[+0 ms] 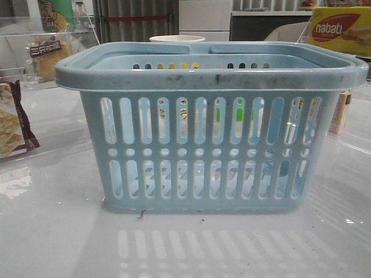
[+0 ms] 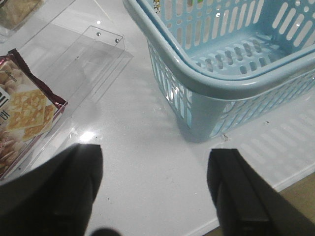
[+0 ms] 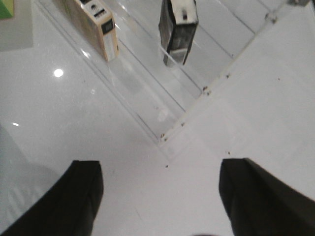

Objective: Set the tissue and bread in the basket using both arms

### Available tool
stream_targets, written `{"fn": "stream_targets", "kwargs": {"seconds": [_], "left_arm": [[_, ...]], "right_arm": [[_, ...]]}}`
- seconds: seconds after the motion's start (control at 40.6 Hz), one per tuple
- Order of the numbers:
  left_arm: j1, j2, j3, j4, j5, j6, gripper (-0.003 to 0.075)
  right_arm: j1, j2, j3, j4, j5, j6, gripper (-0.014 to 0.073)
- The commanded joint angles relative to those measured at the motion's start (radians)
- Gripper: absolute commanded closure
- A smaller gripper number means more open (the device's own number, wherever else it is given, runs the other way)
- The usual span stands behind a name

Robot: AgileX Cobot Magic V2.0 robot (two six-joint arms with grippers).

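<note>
Front view: the light blue basket [image 1: 211,127] with slotted sides and scuffed rim fills the middle of the white table [image 1: 52,231]; the wrapped bread [image 1: 47,55] sits far left on a clear shelf.

Left wrist: my left gripper [image 2: 155,189] is spread wide, empty, above the table beside the basket's corner.

Right wrist: my right gripper [image 3: 160,196] gapes, empty; the black-and-white tissue [image 3: 178,29] stands ahead, partly cut off.

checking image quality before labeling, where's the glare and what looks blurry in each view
Front view: the table mirrors the basket slots; background soft. Left wrist view: a glare spot near the cracker bag; dark left tool blurred. Right wrist view: ceiling-light glints on white surface; tissue slightly soft.
</note>
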Motion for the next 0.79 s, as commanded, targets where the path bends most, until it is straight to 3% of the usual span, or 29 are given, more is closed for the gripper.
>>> {"fn": "stream_targets", "kwargs": {"seconds": [0.0,0.419,0.616,0.763], "left_arm": [[-0.009,0.002,-0.032,-0.012,-0.081,0.002,0.0214],[-0.009,0.002,-0.032,-0.012,-0.081,0.002,0.0214],[-0.009,0.002,-0.032,-0.012,-0.081,0.002,0.0214],[-0.009,0.002,-0.032,-0.012,-0.081,0.002,0.0214]], "right_arm": [[-0.007,0.06,-0.118,-0.035,-0.062,-0.007,0.0001],[-0.007,0.365,-0.372,-0.071,-0.044,-0.007,0.0013],[-0.008,0.452,-0.411,-0.083,-0.094,-0.007,0.0169],[-0.008,0.487,-0.411,-0.083,-0.153,-0.007,0.0226]]}}
